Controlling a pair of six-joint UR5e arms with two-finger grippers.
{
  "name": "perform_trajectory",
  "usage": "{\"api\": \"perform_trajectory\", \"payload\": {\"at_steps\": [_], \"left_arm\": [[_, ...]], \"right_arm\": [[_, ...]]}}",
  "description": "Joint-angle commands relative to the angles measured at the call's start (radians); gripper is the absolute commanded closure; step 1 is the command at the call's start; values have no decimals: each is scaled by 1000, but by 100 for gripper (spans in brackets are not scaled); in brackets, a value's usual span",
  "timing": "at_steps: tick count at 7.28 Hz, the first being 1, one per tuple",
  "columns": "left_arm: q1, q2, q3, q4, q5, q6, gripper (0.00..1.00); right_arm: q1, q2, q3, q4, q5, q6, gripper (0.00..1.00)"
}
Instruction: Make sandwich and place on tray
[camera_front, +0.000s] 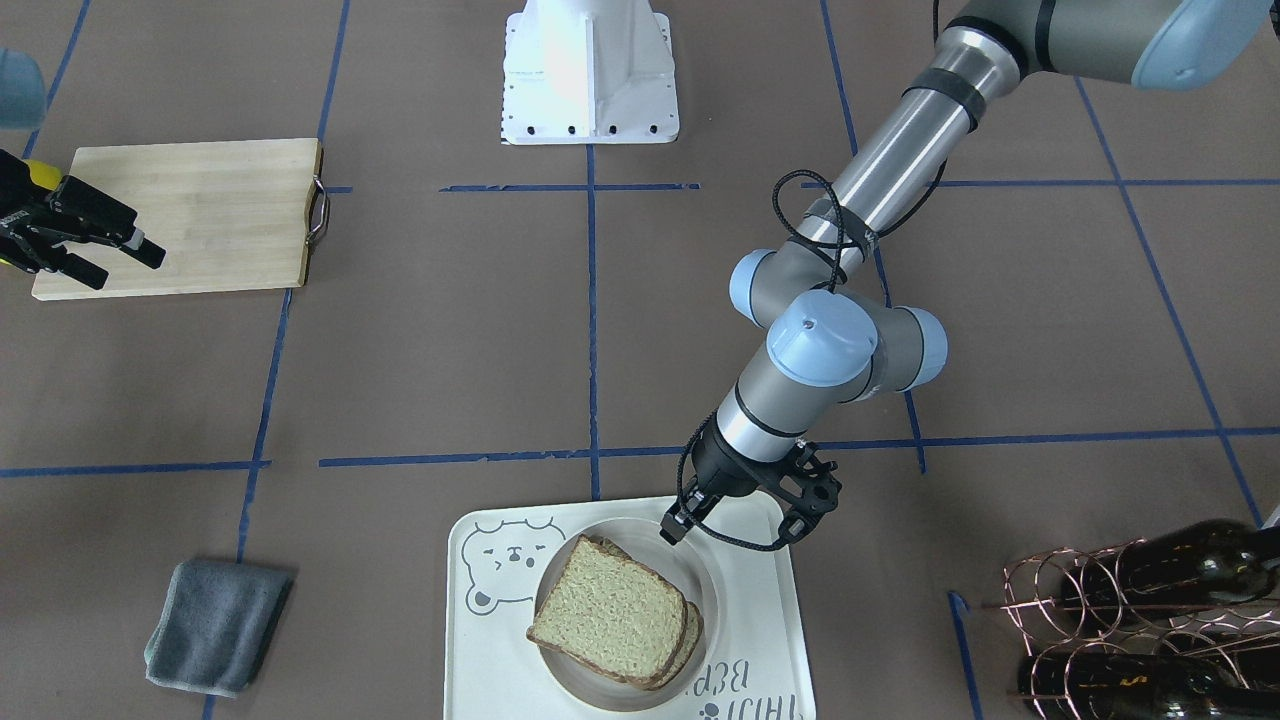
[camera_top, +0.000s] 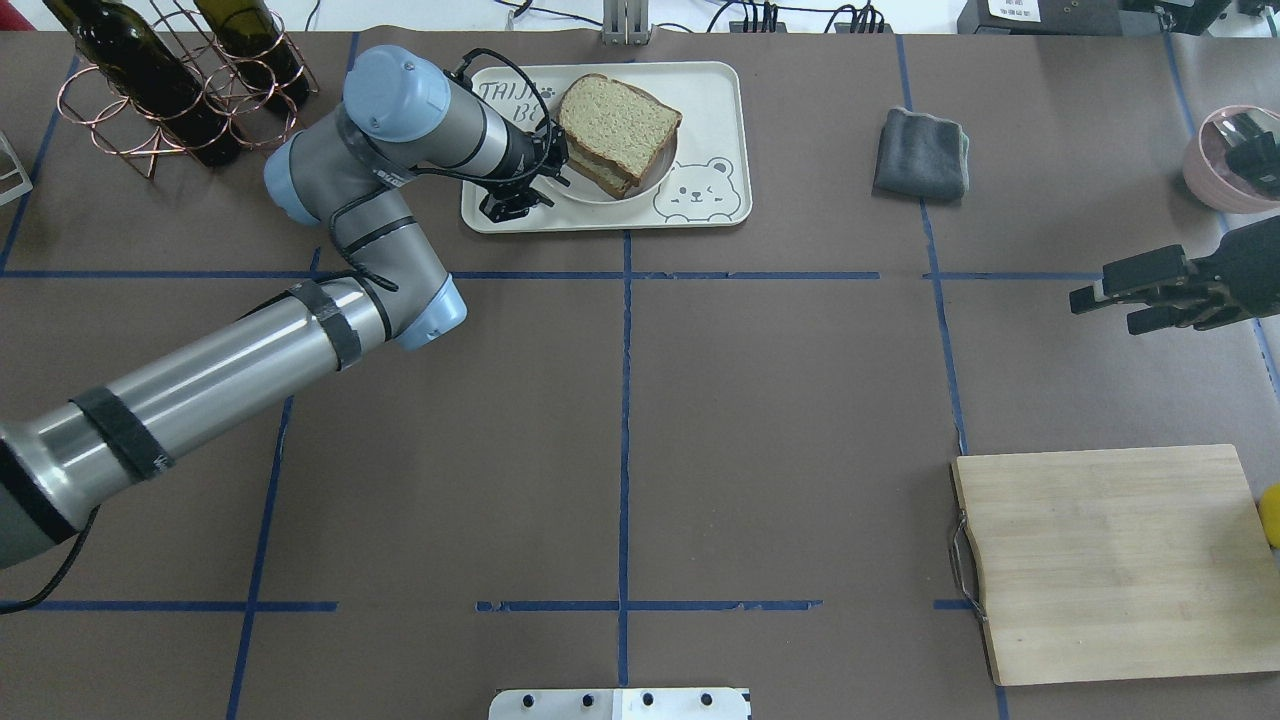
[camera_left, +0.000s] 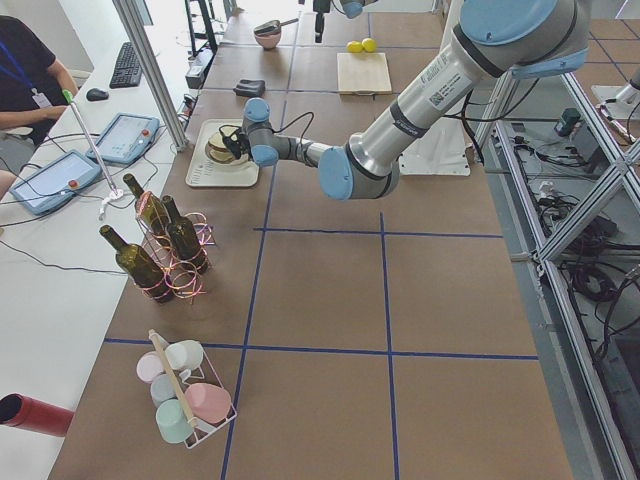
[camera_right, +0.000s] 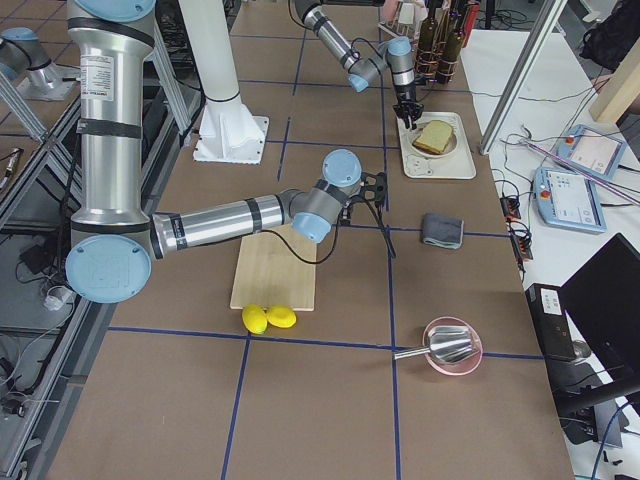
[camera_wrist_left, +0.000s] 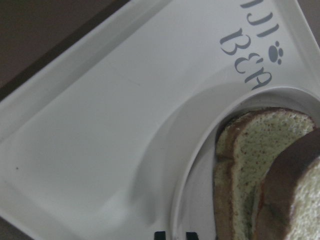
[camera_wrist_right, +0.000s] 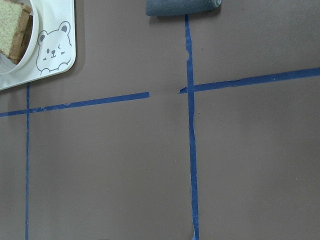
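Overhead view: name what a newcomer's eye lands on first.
The sandwich of two brown bread slices sits in a white bowl on the bear tray at the far side, with the left tool hanging right beside the bowl. The right tool hovers open beyond the wooden cutting board.

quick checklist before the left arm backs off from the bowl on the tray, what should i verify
1. Bowl fully on tray: ok.
2. Both bread slices of the sandwich stacked in the bowl: ok. Egg between them: cannot tell, hidden.
3. Left gripper free of the bowl rim: cannot tell; its fingers sit close together right at the rim.
4. Right gripper out of the way: ok, open, off near the cutting board.
5. Wine bottles apart from the left arm: ok, but close.
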Motion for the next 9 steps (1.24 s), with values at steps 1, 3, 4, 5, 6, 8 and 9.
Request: {"api": "perform_trajectory", "payload": {"at_steps": [1,3,4,5,6,8,9], "left_arm": [[-33,180,-256,38,-100,99,62],[-81,437,-573,101,-182,347,60],[-133,569,-673,135,-237,558,60],[-205,697,-711,170,-277,847,60],[-263,809,-732,173,-279,1093,58],[-427,908,-731,219,-328,1416,58],[-502,917,-732,341,-330,1588,57]], "right_arm": [[47,-24,-10,-4,1,-1,0],[90,-26,-53,-45,-8,-44,0],[102,-37,-53,-99,-14,-125,0],[129,-55,-53,-169,-18,-264,0],[168,-57,-53,-273,-19,-432,0],[252,-57,-47,-486,-74,-774,0],[289,-57,-46,-584,-106,-940,0]]}}
